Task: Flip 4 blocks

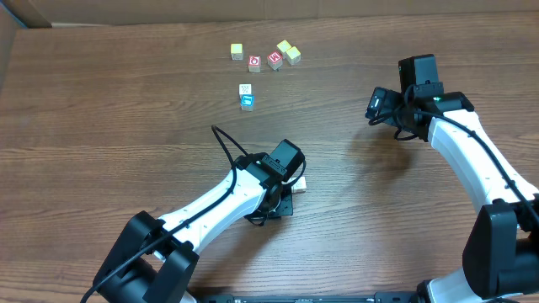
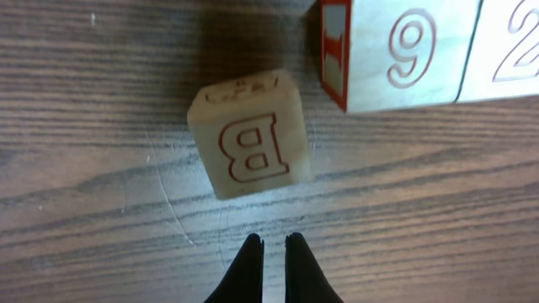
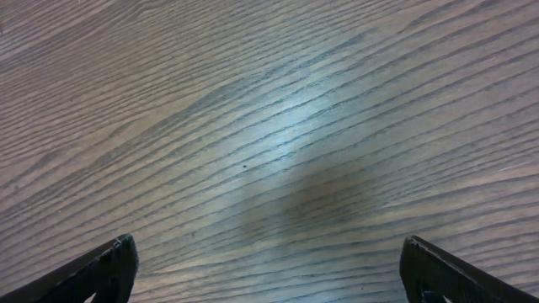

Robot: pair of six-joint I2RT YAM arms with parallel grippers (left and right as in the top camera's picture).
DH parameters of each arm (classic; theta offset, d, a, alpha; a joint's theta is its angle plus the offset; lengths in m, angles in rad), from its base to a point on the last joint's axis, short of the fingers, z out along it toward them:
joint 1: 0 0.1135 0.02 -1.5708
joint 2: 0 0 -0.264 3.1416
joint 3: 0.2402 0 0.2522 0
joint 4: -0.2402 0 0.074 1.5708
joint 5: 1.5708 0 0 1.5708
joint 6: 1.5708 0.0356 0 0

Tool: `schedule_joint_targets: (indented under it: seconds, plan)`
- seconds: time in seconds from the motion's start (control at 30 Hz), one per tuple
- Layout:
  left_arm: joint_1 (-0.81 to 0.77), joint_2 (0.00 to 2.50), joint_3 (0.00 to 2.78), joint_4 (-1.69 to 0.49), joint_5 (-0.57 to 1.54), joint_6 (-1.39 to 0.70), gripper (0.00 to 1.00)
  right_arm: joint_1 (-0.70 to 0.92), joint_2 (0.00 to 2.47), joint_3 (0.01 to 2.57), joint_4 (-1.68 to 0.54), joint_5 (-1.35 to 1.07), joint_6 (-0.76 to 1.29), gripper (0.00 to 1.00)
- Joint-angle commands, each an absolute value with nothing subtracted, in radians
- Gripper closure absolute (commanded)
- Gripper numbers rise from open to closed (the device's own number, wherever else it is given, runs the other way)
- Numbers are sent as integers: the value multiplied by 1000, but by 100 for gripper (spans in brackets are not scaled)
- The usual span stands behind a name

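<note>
Blocks [image 1: 299,182]: from overhead we see only a pale sliver of them, tucked against the left arm's wrist end.
B block [image 2: 248,136]: just ahead of the left gripper [image 2: 274,251], apart from its tips. It sits skewed on the wood, with the red-outlined letter on top.
9 block [image 2: 404,52]: ahead of that gripper and off to one side, near the B block but not touching it. It has a red-framed side face.
2 block [image 2: 509,46]: pressed against the 9 block on its far side and cut off by the frame edge.
Left gripper: fingers closed together, clasping nothing, pointing at the B block.
Right gripper [image 3: 268,246]: fingers spread wide with only bare wood between them, well apart from the blocks.
Far cubes [image 1: 254,63]: a loose scatter of yellow, red, blue and white-dotted faces, well beyond the left gripper.
Table [image 1: 101,126]: brown wood grain. We note faint curved scratches beside the B block, and a pale glare patch with a soft shadow ahead of the right gripper.
Room: a tan strip [image 1: 17,13] shows past the table's far edge. We can make out nothing more.
</note>
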State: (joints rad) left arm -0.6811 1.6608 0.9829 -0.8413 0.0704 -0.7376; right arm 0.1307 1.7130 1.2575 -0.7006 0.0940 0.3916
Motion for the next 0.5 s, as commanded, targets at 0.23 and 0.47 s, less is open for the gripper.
schedule_joint_targets:
  seconds: [0.23, 0.47]
  plan:
    - [-687, 1664, 975, -799, 7, -784, 96, 129, 1707, 1267, -697, 104, 388, 0]
    - [-687, 1664, 975, -761, -8, -786, 96, 129, 1707, 1267, -698, 104, 388, 0]
